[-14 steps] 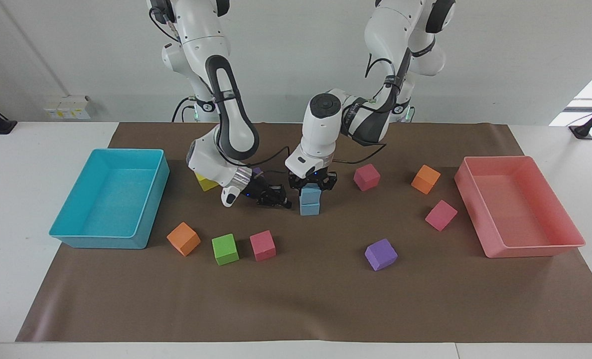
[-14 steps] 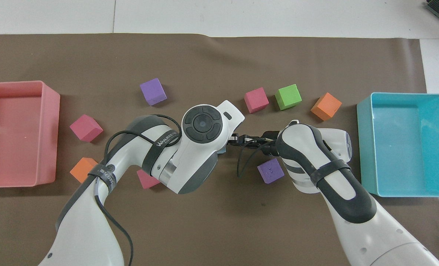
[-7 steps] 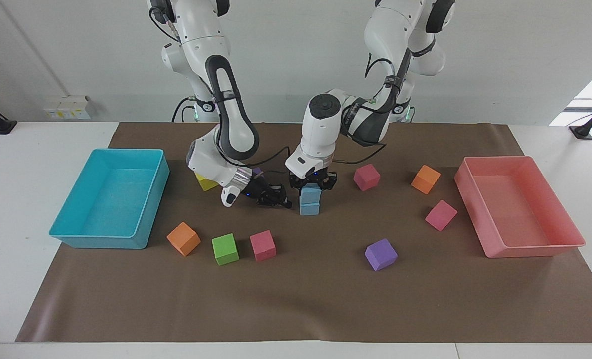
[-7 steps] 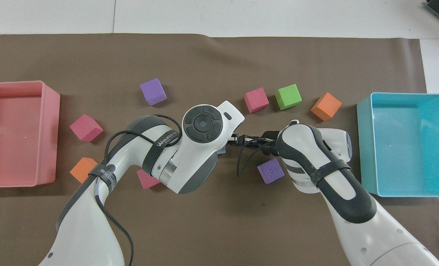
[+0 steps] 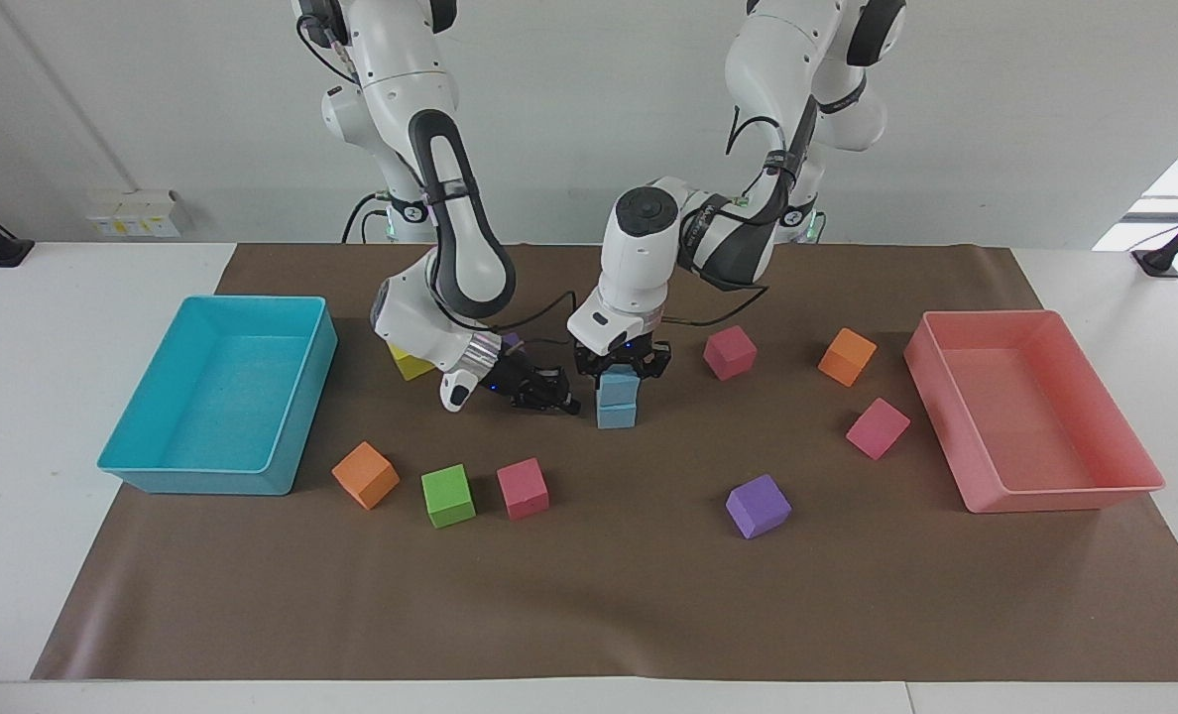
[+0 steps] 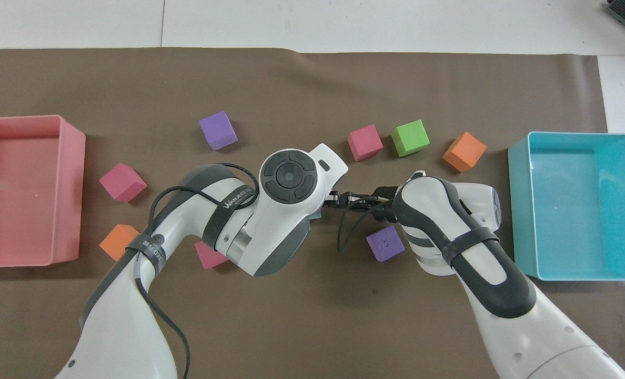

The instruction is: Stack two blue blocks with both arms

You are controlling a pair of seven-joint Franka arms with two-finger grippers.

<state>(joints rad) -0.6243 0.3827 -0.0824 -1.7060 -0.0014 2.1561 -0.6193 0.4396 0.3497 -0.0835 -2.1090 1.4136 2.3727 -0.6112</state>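
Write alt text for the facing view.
The left gripper is shut on the upper blue block, stacked on the lower blue block. The right gripper sits shut beside them, among scattered colored cubes.

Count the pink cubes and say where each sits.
3 pink cubes: one beside the green cube, one beside the pink tray, one nearer the robots than both. Others may be hidden.

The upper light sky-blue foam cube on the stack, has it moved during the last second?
No. The upper light sky-blue foam cube sits at the same spot relative to the yellow foam cube.
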